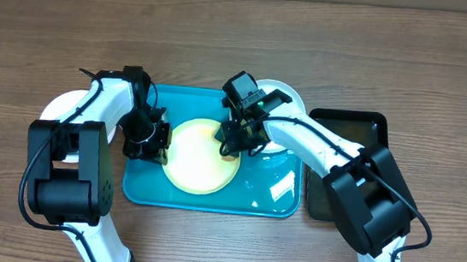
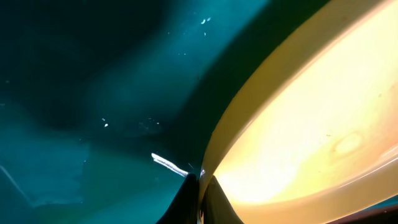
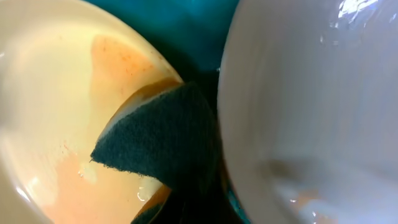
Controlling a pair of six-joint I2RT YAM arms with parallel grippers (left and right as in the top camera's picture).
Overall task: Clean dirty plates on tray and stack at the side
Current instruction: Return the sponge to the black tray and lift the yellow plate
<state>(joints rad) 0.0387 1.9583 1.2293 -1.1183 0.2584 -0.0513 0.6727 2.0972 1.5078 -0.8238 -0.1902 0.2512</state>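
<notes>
The pale yellow-green plate lies on the teal tray, smeared with orange sauce in the right wrist view. My left gripper is shut on the plate's left rim; in the left wrist view the fingertips pinch the rim of the plate. My right gripper is shut on a dark green sponge that presses on the plate's right side. A white bowl lies at the tray's far right corner, close beside the sponge. A third dish, also white, lies by the tray's left edge.
A smaller black tray lies right of the teal tray, partly under my right arm. The third dish shows behind my left arm. Wooden table surrounds the trays.
</notes>
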